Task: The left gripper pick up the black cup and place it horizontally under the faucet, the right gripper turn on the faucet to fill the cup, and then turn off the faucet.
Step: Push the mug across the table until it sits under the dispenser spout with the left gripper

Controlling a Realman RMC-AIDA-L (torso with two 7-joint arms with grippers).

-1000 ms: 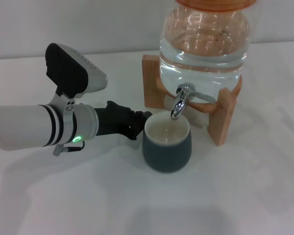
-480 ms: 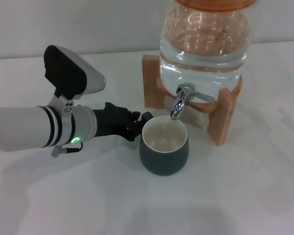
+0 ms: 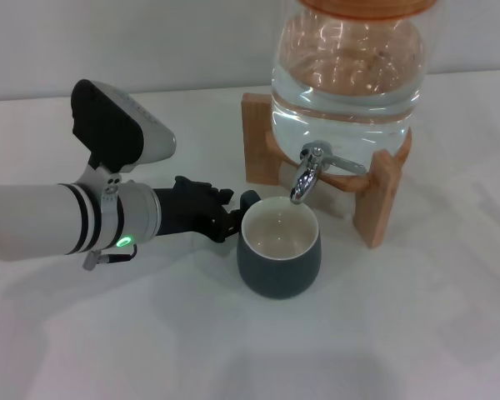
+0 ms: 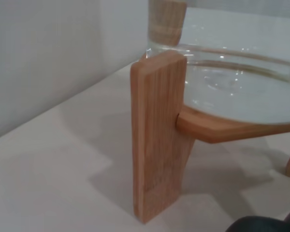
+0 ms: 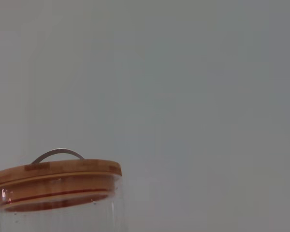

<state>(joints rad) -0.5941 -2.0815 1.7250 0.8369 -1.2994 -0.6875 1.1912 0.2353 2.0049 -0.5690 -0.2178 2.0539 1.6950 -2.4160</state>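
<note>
Right now the biggest thing ahead of my fingers is the glass water jar (image 3: 347, 75) on its wooden stand (image 3: 382, 204), with the chrome faucet (image 3: 307, 175) pointing down just beyond the fingertips. The black cup (image 3: 280, 248) stands upright on the white table (image 3: 108, 333), its rim directly under the spout. My left gripper (image 3: 225, 215) reaches in at the cup's handle (image 3: 249, 199); the fingertips are against it, but I cannot tell whether they are clamped on it or slack. The right gripper isn't visible; its wrist camera only sees the jar's wooden lid (image 5: 55, 170), so I judge it parked high. My worry: if the left fingers drag on the handle while pulling away, the cup slides off-centre and water spills once the lever opens.
</note>
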